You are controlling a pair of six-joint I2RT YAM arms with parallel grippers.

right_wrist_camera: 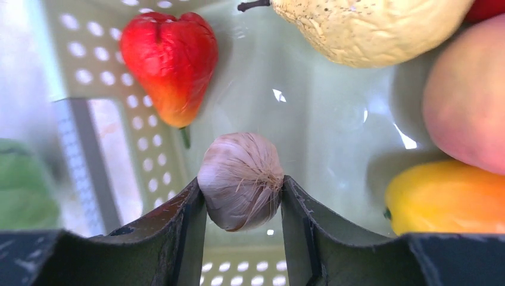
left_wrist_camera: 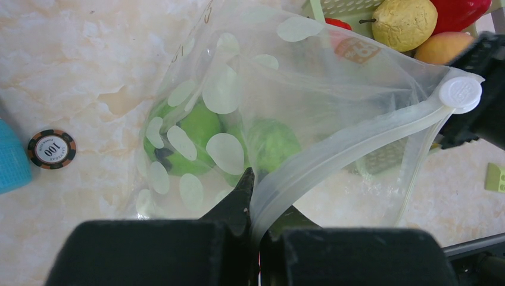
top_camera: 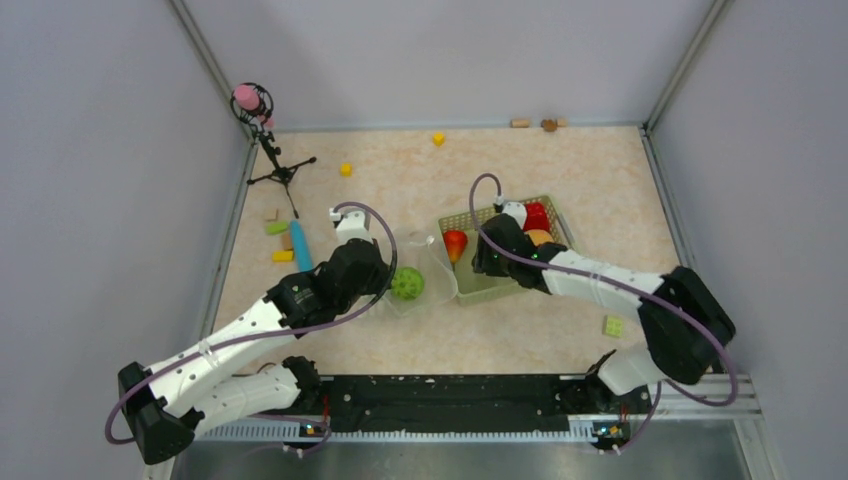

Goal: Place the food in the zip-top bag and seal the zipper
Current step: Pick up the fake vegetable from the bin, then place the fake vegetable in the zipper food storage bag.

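Right gripper (right_wrist_camera: 241,186): black fingers (right_wrist_camera: 184,220) fill the bottom of the wrist view, clamped on a garlic bulb (right_wrist_camera: 238,173), one pad against each side. The bulb sits inside the pale green basket (right_wrist_camera: 333,125), over the glossy floor. Around it in the basket: a red heart-shaped fruit (right_wrist_camera: 170,65) up-left near the perforated wall, a yellow pear (right_wrist_camera: 369,27) at the top, a peach (right_wrist_camera: 470,101) at the right and a yellow pepper (right_wrist_camera: 446,202) just below the peach. None of them touches the garlic.

Left gripper (left_wrist_camera: 255,202): jaws together, pinching the zipper (left_wrist_camera: 345,149) strip of the zip-top bag (left_wrist_camera: 333,89) at its near end. The strip runs up-right to a white slider (left_wrist_camera: 460,92). The dotted bag hangs open toward the basket, with green fruit (left_wrist_camera: 196,131) already inside (how many pieces I cannot tell).

Beside the bag on the marble-pattern table (left_wrist_camera: 71,65) lies a poker chip (left_wrist_camera: 52,149), with a blue object (left_wrist_camera: 12,158) at the left edge. In the top view the bag lies just left of the basket, touching its side.
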